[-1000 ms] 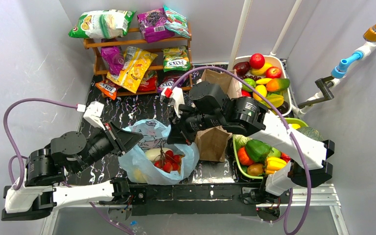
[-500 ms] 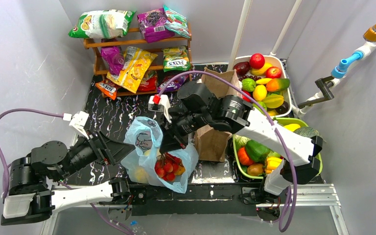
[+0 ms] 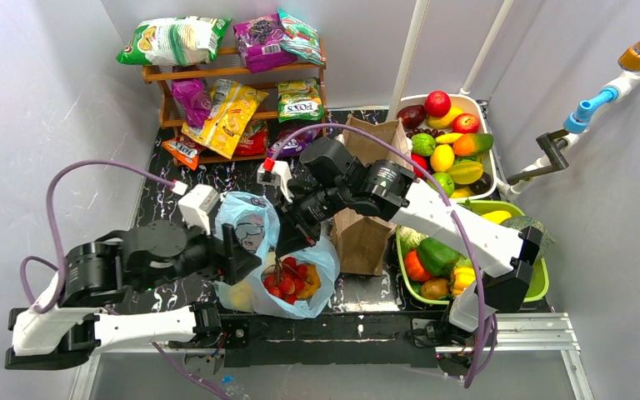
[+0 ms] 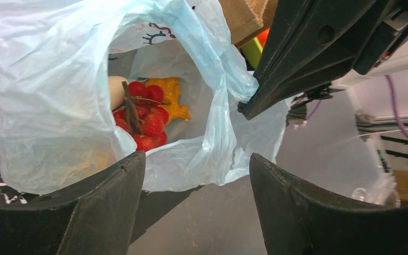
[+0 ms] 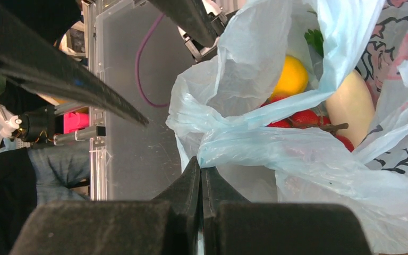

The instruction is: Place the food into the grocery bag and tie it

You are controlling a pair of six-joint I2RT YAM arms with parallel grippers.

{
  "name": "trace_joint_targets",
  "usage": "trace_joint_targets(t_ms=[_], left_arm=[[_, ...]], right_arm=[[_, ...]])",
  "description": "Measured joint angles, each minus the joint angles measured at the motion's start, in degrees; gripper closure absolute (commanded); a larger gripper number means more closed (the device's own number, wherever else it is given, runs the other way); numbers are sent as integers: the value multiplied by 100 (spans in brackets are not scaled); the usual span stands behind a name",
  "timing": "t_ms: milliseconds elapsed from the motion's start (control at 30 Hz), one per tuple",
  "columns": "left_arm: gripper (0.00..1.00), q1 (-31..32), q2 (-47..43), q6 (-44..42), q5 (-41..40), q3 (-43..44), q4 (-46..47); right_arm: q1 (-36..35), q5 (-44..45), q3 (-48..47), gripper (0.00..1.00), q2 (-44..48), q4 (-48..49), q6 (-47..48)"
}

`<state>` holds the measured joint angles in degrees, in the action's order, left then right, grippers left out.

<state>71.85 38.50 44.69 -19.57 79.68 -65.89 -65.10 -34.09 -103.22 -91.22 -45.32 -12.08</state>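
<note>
The grocery bag [image 3: 254, 233], thin light-blue plastic with pink print, stands open at the table's near middle. The food in it shows as red berries [image 4: 146, 119], an orange piece [image 4: 171, 95], a yellow fruit [image 5: 292, 77] and a pale piece [image 5: 350, 106]. My right gripper [image 5: 201, 166] is shut on a fold of the bag's rim and comes in from the far right [image 3: 287, 247]. My left gripper [image 4: 196, 159] is open at the bag's near-left side [image 3: 247, 257], nothing between its fingers [image 4: 111, 202], the bag's mouth just ahead of them.
A brown paper bag [image 3: 362, 237] stands right beside the grocery bag. Right of it are a green basket [image 3: 542, 283] of vegetables and a white tub [image 3: 477, 104] of fruit. A wooden shelf [image 3: 162, 75] with snack packets fills the back left.
My left gripper opened, drew back to the left, then swung in to the bag's left side. My right gripper came down a little with the bag's rim still pinched.
</note>
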Motion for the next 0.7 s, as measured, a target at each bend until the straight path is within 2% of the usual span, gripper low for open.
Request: trace_joint_targets(t_ms=[133, 433, 700], left_arm=[[35, 0, 221, -236, -114, 0, 44], [38, 0, -509, -420, -420, 0, 225], [41, 0, -535, -389, -490, -4, 243]], right_arm=[[94, -15, 219, 99, 24, 55, -4], [179, 52, 507, 99, 42, -142, 105], [409, 387, 614, 99, -55, -210, 118]])
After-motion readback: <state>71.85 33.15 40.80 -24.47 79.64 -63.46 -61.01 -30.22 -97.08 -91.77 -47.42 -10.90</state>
